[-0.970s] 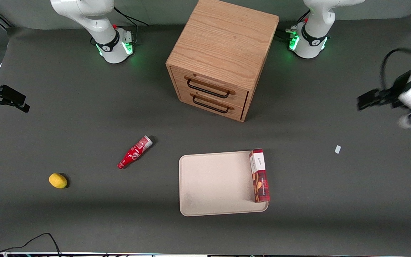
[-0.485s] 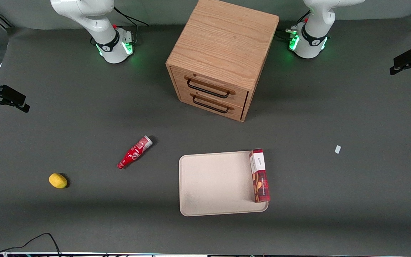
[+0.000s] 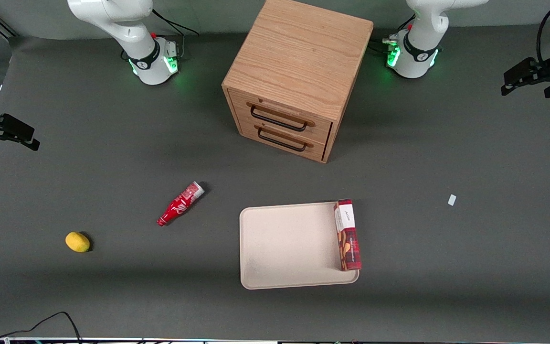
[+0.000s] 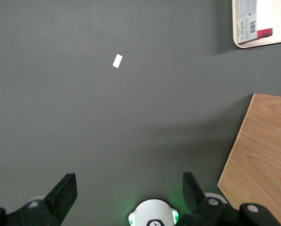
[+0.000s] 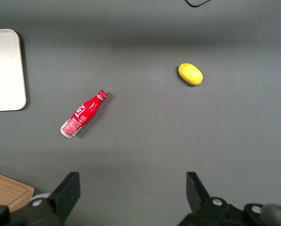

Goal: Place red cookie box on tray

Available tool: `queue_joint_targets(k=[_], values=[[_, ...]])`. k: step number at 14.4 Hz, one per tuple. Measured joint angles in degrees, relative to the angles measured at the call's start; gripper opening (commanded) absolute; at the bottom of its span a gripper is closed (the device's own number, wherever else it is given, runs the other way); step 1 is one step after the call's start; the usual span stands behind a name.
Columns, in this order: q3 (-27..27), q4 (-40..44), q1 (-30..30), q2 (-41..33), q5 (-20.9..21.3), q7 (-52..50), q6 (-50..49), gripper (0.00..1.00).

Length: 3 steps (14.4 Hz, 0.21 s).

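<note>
box on the tray, end effector away

your box (image 3: pixel 347 236) lies flat along the tray (image 3: pixel 288 246) edge nearest the working arm; your end effector (image 4: pixel 128 188) hangs spread and empty high over the bench (image 3: pixel 447 143), well apart.

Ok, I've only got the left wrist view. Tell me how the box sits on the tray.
Observer: The red cookie box lies flat along the edge of the tray toward the working arm's end, white label end farther from the front camera.
Operator: Give me the claw's position.
Observer: The claw, open and empty, hangs above the table at the working arm's end, apart from the tray.
Operator: List what else is out.
Observer: A red bottle and a yellow fruit lie toward the parked arm's end.
</note>
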Motion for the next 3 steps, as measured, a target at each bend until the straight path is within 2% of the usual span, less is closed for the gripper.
queue_joint_targets(k=[3], values=[[-0.93, 2.10, -0.24, 0.87, 0.00, 0.00, -1.00, 1.00]])
